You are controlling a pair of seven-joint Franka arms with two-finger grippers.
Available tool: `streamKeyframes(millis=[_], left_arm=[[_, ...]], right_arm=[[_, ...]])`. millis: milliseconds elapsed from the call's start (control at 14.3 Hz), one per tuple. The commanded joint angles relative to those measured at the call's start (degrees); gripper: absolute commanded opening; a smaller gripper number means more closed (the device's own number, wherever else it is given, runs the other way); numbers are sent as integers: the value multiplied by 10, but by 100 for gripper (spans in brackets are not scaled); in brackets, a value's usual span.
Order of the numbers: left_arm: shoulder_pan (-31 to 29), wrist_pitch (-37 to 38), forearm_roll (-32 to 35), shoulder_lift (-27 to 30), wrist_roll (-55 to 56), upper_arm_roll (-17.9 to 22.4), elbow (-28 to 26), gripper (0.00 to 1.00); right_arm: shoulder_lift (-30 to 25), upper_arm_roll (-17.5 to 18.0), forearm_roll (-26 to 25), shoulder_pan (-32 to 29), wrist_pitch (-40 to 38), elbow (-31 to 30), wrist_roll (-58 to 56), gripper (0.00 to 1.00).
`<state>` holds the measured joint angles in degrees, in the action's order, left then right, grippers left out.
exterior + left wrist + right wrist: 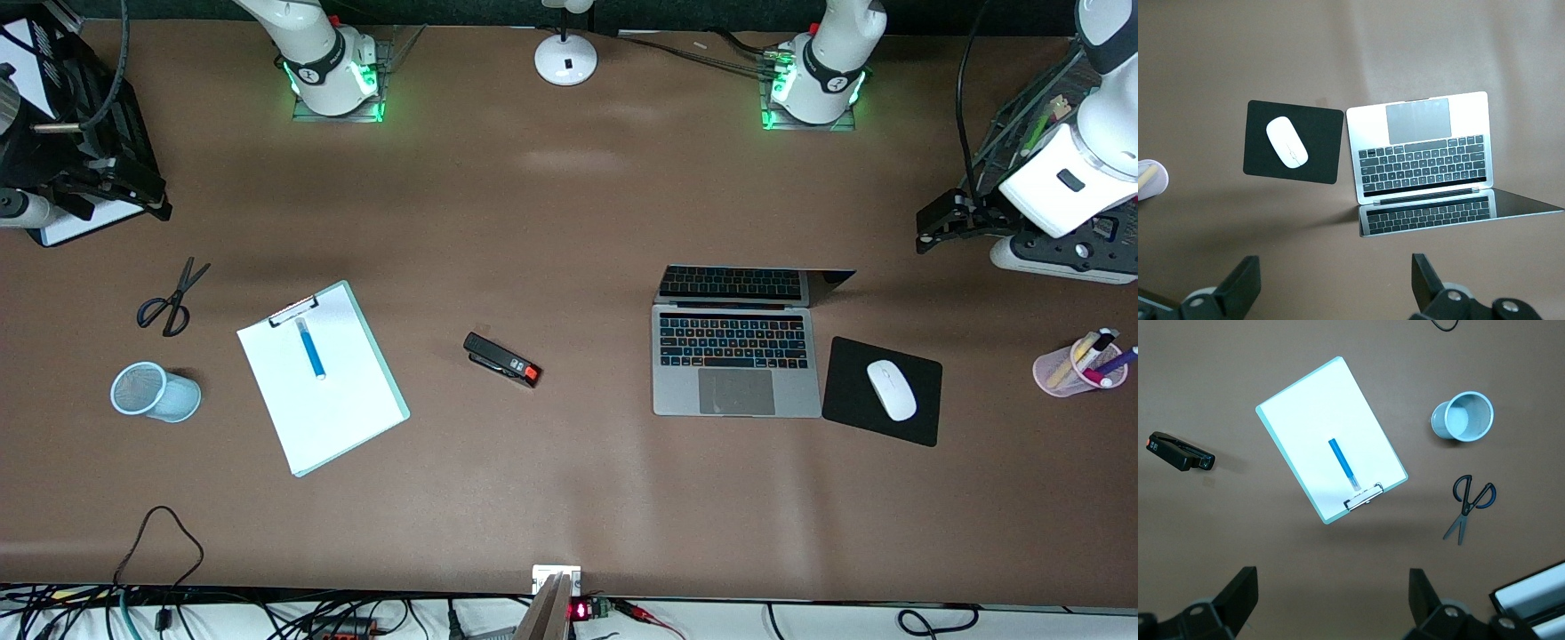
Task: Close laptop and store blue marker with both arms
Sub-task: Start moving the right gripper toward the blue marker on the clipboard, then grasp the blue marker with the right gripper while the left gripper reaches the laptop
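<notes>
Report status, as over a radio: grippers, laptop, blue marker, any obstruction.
Left gripper and right gripper open, both high, empty. Laptop open; blue marker lying on clipboard. Nothing blocking either.

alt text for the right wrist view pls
A blue marker lies on a white clipboard on a brown table, with a stapler, a pale blue cup and scissors around it. The open right gripper hangs above.

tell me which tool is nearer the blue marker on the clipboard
Right. The right tool hangs near the bright-blue cylindrical marker; the left tool is by the open silver-grey laptop.
</notes>
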<state>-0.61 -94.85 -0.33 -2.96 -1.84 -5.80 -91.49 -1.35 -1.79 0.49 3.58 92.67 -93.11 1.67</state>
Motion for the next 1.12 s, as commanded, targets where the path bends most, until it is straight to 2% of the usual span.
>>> streamKeyframes(millis=[0,349,767,1047], left_arm=[[3,18,7,-14,-12,1,25,100],[3,21,8,-14,-11,1,25,100],[2,31,-9,-23,-11,2,32,100],[-4,31,-4,-50,-17,2,46,100]], right_arm=[[-1,4,-6,-5,2,4,-13,100],[27,5,2,-6,18,4,-26,100],[111,3,6,-7,92,-6,-91,100],[185,4,6,-7,144,-8,-184,100]])
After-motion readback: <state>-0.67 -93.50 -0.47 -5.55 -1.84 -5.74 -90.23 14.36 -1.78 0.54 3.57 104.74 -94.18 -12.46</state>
